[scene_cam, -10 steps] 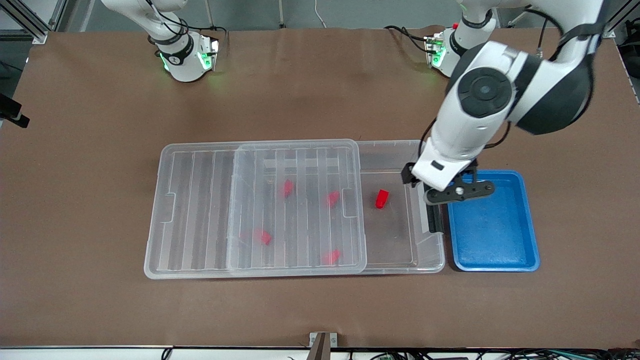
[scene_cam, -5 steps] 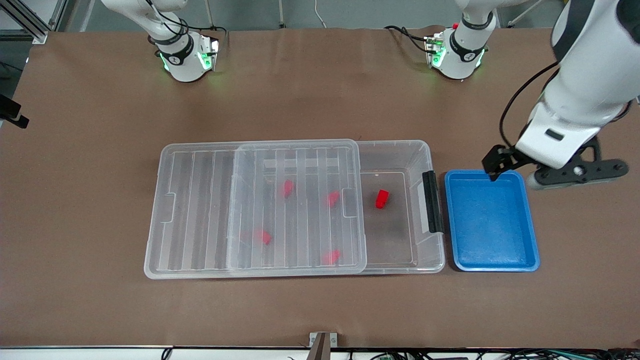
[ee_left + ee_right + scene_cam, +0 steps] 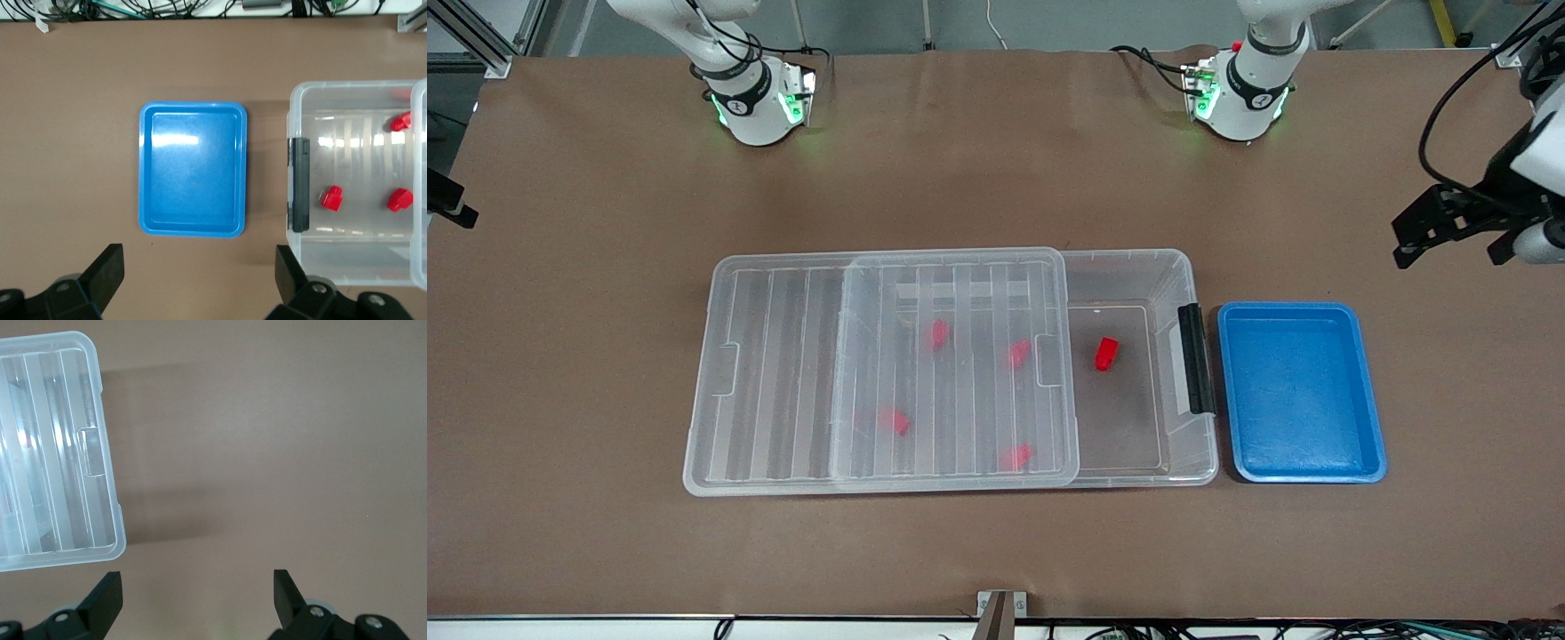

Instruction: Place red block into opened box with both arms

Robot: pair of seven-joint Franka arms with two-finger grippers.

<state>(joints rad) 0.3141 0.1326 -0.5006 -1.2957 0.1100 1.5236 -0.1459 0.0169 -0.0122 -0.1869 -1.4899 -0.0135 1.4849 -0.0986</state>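
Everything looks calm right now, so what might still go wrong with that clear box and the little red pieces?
1. The lid sits slid half off the box, overhanging toward the right arm's end, so a bump might tip or shift it.
2. One red block lies in the uncovered part; four more show under the lid.
3. The left claw hangs open high over the table, and might catch the blue tray on a low return.

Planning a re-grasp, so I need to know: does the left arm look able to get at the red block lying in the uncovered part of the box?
Probably yes. The red block lies in the box where the lid does not cover it, and the left end effector is open.
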